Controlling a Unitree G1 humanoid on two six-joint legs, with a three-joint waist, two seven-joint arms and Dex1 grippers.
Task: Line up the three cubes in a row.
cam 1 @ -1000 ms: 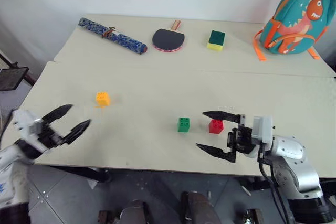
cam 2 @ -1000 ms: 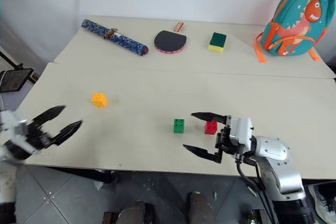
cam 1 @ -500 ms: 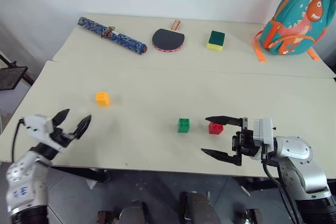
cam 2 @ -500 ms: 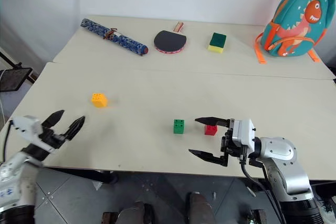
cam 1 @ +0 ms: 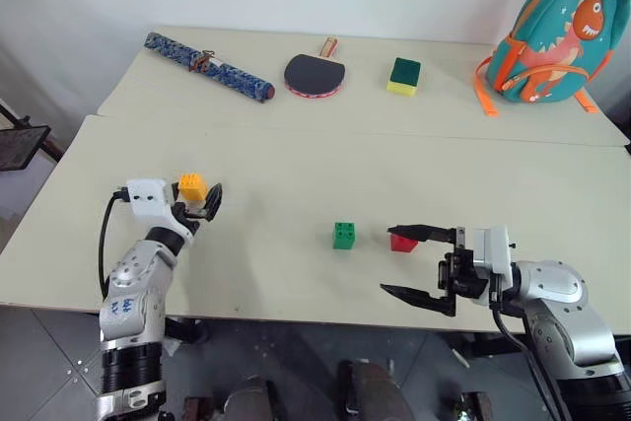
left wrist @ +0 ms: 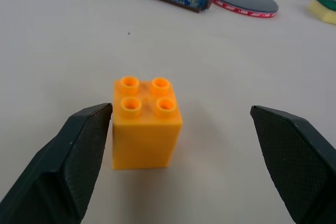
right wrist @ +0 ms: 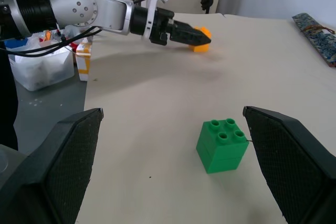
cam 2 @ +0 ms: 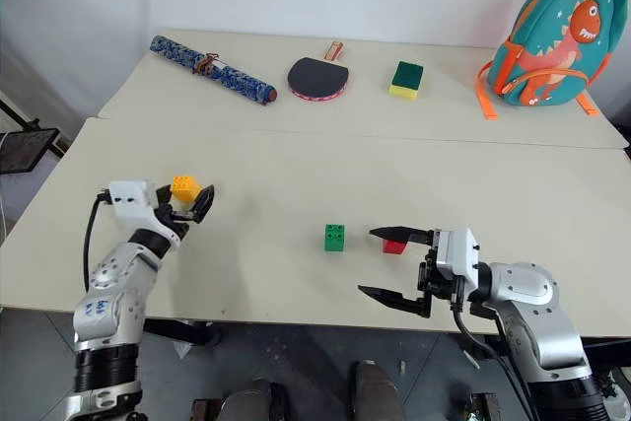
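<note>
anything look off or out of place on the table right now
Only the yellow-orange cube: it sits far left, apart from the green cube and red cube, which sit close together. Nothing is spilled or damaged.

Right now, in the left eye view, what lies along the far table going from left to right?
Rolled blue patterned mat → table tennis paddle → green-topped yellow sponge → dinosaur backpack.

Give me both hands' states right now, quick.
Left hand: open, fingers either side of the yellow-orange cube, not gripping it.
Right hand: open, holding nothing, near the red cube.
</note>
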